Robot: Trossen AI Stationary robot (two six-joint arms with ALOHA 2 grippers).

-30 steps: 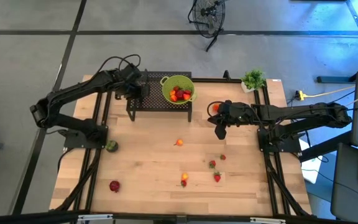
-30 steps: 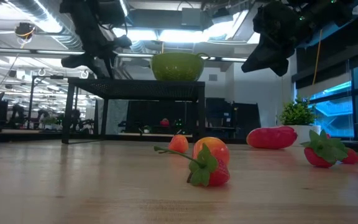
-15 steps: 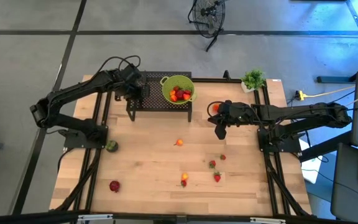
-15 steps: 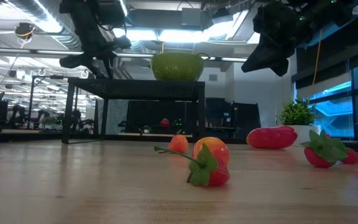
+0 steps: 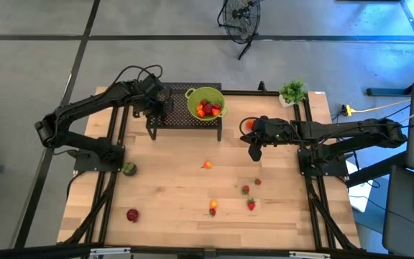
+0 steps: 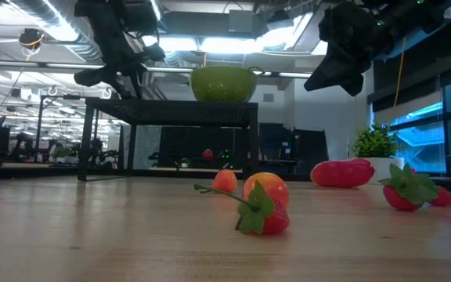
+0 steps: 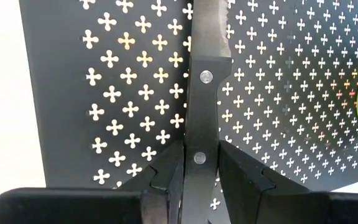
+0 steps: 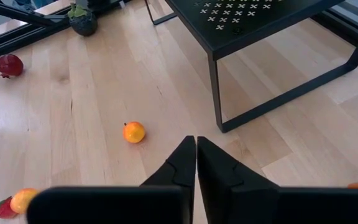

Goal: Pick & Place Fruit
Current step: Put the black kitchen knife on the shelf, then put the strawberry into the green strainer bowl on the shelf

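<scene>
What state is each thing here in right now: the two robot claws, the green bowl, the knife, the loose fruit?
Left gripper: shut on the black-handled knife, over the perforated black metal stand.
Right gripper: shut, empty, above the wooden table.
Lime-green handled bowl: upright on the stand, holding red fruit.
Small orange fruit: loose on the table.
Red strawberries: scattered, not in the bowl.

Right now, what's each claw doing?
Left claw: shut on the knife, over the black rack.
Right claw: shut, empty.
</scene>
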